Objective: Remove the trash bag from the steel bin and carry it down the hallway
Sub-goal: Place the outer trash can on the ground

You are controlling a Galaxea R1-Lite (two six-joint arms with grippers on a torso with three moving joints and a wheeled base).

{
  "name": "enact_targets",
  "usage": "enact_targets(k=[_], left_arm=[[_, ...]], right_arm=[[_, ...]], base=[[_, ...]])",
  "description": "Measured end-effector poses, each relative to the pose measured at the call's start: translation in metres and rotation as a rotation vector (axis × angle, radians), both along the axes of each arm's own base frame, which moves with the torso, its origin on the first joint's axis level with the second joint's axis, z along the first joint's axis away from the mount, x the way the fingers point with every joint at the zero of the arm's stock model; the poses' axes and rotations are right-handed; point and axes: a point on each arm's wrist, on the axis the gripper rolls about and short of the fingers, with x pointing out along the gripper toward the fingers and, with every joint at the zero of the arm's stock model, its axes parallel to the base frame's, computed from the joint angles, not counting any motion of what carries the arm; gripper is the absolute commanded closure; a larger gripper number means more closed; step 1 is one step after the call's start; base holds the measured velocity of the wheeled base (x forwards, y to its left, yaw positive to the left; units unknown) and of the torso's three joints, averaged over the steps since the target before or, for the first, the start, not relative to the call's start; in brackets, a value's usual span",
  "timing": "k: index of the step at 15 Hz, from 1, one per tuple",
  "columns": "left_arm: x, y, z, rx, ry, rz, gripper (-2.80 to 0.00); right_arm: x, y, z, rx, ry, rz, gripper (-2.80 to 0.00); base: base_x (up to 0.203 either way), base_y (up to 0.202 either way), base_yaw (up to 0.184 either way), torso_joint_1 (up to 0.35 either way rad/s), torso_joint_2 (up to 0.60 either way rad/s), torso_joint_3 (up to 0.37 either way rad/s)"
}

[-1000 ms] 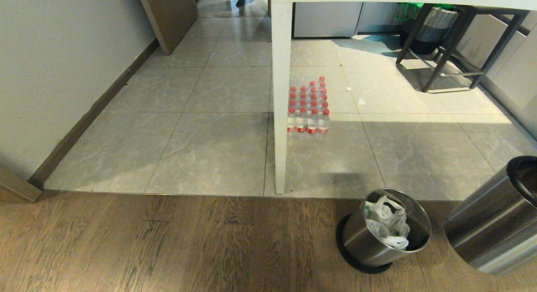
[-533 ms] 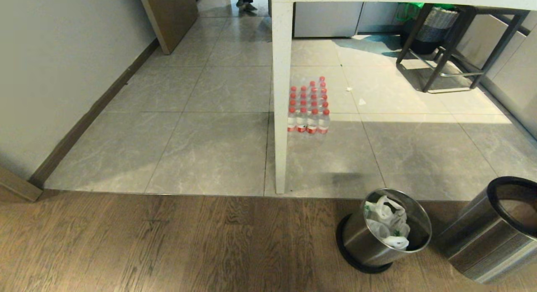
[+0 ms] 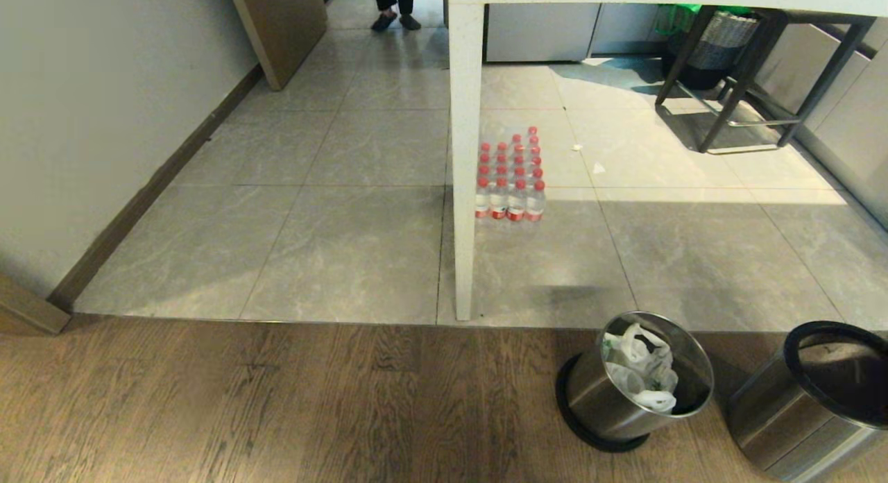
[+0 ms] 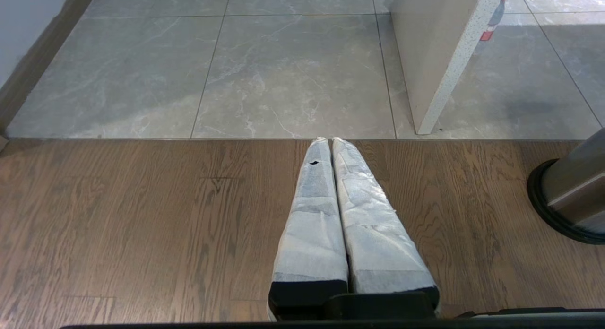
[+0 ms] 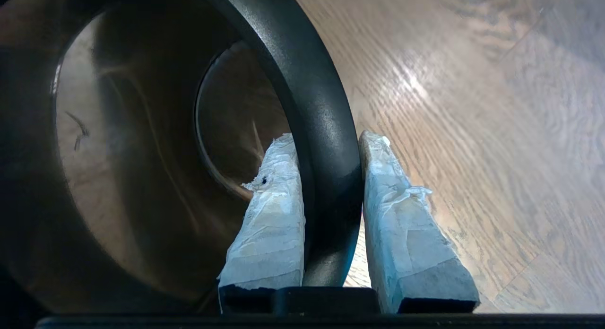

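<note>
Wood flooring, lower right of the head view: my right gripper [image 5: 328, 140] clamps the rim of the black-rimmed steel cylinder [image 3: 770, 413]. I see the trash bag [image 3: 642, 372] in the steel bin [image 3: 596, 393] just left of it, nearer this arm. My left gripper [image 4: 331, 142] is parked, fingers pressed together.

- The left gripper [image 4: 331, 142] hangs above the wooden floor [image 4: 142, 225], its two white-wrapped fingers [image 4: 314, 215] pressed together along their whole length, with nothing between them.
- The fingertips point toward the seam where the wood meets the grey marbled tiles [image 4: 293, 73].
- A pale speckled table leg [image 4: 437, 55] stands on the tiles just beyond that seam.
- A red-labelled bottle [image 4: 491, 21] shows partly behind the leg.
- A steel bin [image 4: 574, 196] with a black base stands on the wood at the edge of the view, only partly visible.
- A dark skirting [image 4: 35, 59] runs along the tiles' left side.
</note>
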Motion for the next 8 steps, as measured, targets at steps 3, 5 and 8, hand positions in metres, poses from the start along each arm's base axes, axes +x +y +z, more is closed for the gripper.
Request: enact_targets(k=[3,5,8], left_arm=[[0.000,0.000,0.000,0.000,0.000,0.000,0.00],[0.000,0.000,0.000,0.000,0.000,0.000,0.00],[0.000,0.000,0.000,0.000,0.000,0.000,0.00]], right_arm=[[0.002,-0.002,-0.015,0.013,0.010,0.003,0.00],[0.005,-0.004,-0.020,-0.010,0.004,0.011,0.00],[0.004,-0.005,-0.025,-0.017,0.025,0.026,-2.80]], base=[[0.000,0.000,0.000,0.000,0.00,0.000],[0.000,0.000,0.000,0.000,0.00,0.000],[0.000,0.000,0.000,0.000,0.00,0.000]])
